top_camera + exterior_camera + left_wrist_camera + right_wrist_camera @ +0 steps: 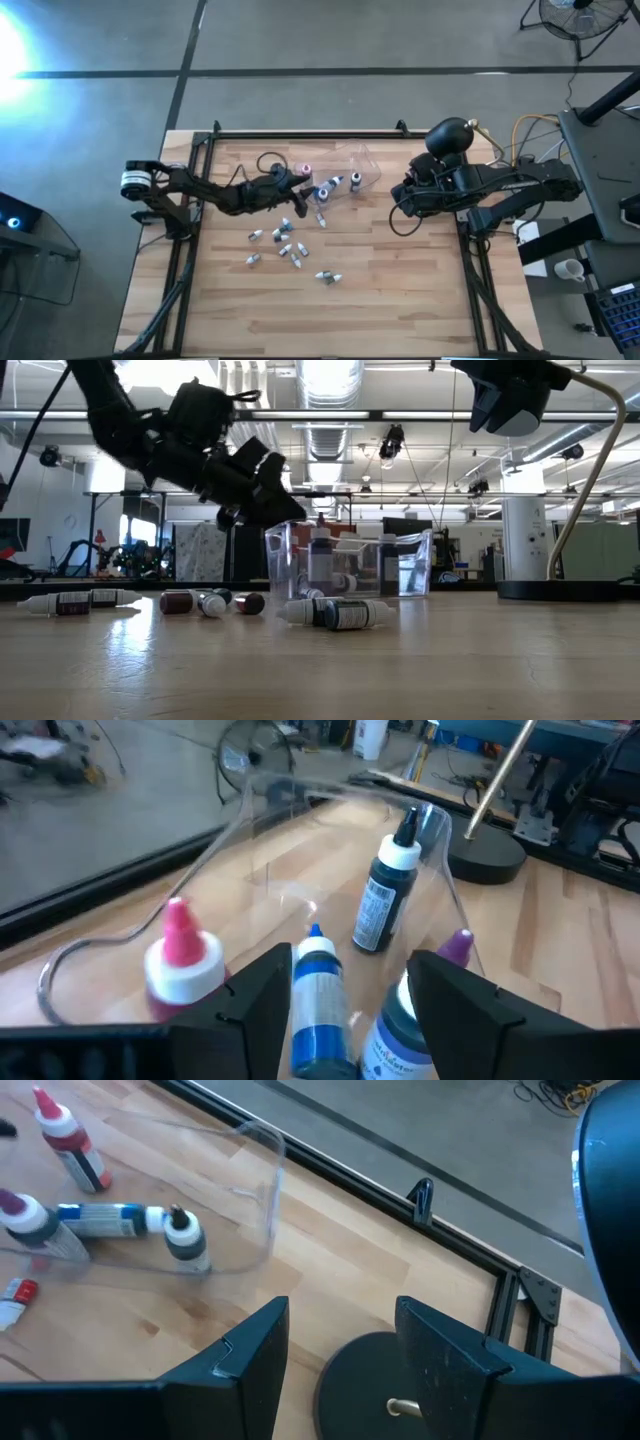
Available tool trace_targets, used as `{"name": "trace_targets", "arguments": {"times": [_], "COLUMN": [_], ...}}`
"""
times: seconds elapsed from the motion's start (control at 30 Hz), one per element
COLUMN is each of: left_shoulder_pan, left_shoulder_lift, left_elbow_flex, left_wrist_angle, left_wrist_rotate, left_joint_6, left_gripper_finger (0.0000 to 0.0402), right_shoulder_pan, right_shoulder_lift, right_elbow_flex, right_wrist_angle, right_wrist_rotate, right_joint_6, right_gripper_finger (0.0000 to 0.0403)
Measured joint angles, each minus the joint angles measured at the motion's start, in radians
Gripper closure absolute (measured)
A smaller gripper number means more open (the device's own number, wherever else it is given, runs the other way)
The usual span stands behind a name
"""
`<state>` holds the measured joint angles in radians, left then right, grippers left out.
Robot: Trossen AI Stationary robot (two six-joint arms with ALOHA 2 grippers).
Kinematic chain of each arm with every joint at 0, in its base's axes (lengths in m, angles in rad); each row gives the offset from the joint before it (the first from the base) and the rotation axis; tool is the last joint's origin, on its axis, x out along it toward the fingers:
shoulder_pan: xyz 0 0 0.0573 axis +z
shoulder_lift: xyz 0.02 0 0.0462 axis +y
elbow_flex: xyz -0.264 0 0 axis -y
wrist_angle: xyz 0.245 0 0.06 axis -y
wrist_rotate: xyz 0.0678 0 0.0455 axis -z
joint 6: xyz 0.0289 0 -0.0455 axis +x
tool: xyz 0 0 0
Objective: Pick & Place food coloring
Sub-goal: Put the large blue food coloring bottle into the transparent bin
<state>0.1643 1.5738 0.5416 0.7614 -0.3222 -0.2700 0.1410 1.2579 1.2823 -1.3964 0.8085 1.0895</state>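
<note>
A clear plastic tub (362,160) stands at the table's far middle. It holds food coloring bottles: a pink-capped one (180,955), a dark green one upright (385,895), a blue one (318,1010) lying down, and a purple-capped one (420,1010). More bottles (285,245) lie loose on the wood nearer the front. My left gripper (345,965) hovers open at the tub's left side. The blue bottle shows between its fingers with a gap on each side. My right gripper (340,1315) hangs open, raised, right of the tub.
A black round lamp base (400,1390) sits on the table just right of the tub, under my right gripper. A black metal rail (300,135) frames the table. Bare wood lies along the near half of the table (330,320).
</note>
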Motion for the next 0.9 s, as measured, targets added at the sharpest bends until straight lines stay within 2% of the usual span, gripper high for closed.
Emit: {"name": "trace_targets", "arguments": {"times": [0.1, 0.23, 0.33, 0.47, 0.53, 0.67, 0.8, 0.9], "left_shoulder_pan": [0.000, 0.033, 0.048, 0.058, 0.106, 0.232, 0.273, 0.259], "left_shoulder_lift": [-0.039, -0.043, 0.021, 0.062, 0.102, 0.277, 0.464, 0.569], "left_elbow_flex": [0.132, 0.455, 0.676, 0.938, 1.060, 1.282, 1.469, 1.591], "left_wrist_angle": [-0.235, -0.766, -1.048, -1.152, -1.214, -1.421, -1.596, -1.693], "left_wrist_rotate": [0.051, 0.099, 0.095, 0.083, 0.168, 0.396, 0.475, 0.466], "left_joint_6": [0.017, 0.061, 0.148, 0.253, 0.252, 0.174, 0.186, 0.244], "left_gripper_finger": [0.0223, 0.0223, 0.0223, 0.0223, 0.0223, 0.0223, 0.0223, 0.0223], "right_shoulder_pan": [0.000, -0.001, -0.002, -0.002, -0.002, 0.004, 0.024, 0.037], "right_shoulder_lift": [0.000, 0.000, 0.000, 0.000, -0.005, -0.026, -0.054, -0.076], "right_elbow_flex": [0.000, 0.000, 0.000, 0.000, 0.000, 0.000, -0.004, -0.010], "right_wrist_angle": [0.000, -0.001, -0.003, -0.004, -0.012, -0.013, -0.015, -0.032], "right_wrist_rotate": [-0.001, -0.016, -0.029, -0.034, -0.040, -0.053, -0.058, -0.060], "right_joint_6": [0.020, 0.046, 0.067, 0.099, 0.124, 0.143, 0.145, 0.163], "right_gripper_finger": [0.0227, 0.0227, 0.0227, 0.0227, 0.0227, 0.0227, 0.0227, 0.0227]}}
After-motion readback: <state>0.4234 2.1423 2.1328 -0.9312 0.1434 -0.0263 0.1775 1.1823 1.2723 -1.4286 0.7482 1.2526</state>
